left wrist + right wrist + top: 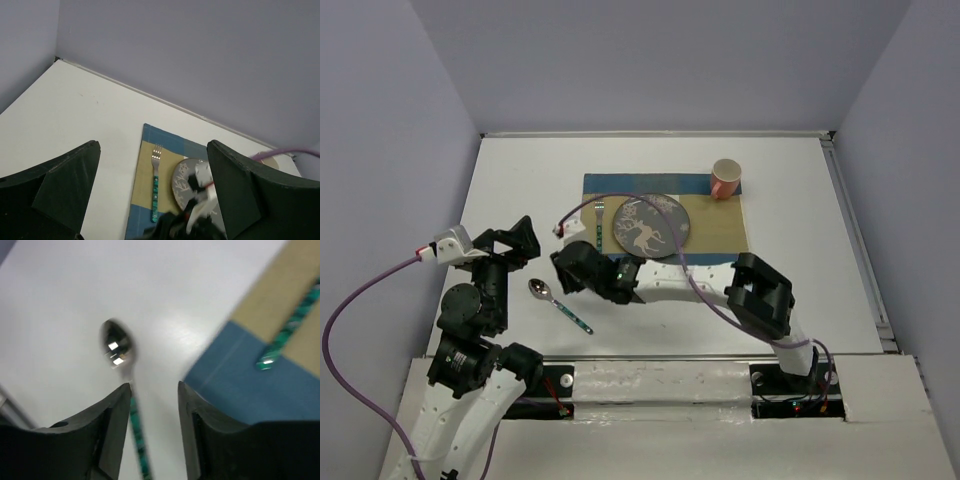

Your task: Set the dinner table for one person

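The dinner table [800,200] is the white top under both arms. It runs to the walls at its far and side edges, with bare surface ahead of and to the left of the left gripper's [523,238] fingers. Those fingers are spread wide with nothing between them.

Ahead of them lies the blue-and-tan placemat [720,235], which carries a grey plate with a deer figure [650,228]. A pink mug [726,178] stands at the mat's far right corner, well apart from both grippers.

The right gripper [154,410] also has its fingers parted. Only its wrist view shows the teal-handled spoon [117,347] lined up between them, handle close to the left finger and bowl just ahead; contact cannot be told. From above, the spoon lies on bare table between the two grippers.

The left wrist view shows the whole teal fork [155,185] on the mat's left strip, which the overhead view shows only partly.
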Robot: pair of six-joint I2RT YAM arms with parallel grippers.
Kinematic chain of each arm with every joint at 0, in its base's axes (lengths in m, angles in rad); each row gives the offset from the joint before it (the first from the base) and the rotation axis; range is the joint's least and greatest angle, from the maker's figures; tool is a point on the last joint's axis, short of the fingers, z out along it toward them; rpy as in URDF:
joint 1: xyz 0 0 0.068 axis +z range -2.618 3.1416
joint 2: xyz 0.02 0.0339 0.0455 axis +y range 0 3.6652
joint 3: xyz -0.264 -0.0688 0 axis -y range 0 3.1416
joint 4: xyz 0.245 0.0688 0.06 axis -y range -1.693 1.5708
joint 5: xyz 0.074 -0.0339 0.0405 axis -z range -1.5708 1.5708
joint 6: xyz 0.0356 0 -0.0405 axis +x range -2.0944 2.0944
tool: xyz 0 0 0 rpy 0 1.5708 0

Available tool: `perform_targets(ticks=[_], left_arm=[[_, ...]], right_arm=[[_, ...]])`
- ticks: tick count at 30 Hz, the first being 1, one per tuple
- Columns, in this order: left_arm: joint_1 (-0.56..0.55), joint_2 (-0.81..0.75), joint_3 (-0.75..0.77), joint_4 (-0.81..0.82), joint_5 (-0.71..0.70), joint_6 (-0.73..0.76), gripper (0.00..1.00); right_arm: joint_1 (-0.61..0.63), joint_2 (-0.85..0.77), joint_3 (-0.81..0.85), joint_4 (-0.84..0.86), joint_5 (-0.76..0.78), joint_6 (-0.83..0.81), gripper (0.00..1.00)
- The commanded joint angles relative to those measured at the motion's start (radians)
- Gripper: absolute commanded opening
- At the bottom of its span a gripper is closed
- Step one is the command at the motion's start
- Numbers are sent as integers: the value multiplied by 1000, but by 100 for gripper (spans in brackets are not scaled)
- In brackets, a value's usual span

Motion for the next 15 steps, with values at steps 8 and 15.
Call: perform_targets(ticks=[8, 15], left_arm=[[47, 9, 7, 44, -7, 13, 99], [64, 15, 6, 50, 30, 13, 99]], right_arm=[[174, 76, -51, 90, -50, -101, 62], [174, 81, -71, 73, -4, -101, 62]])
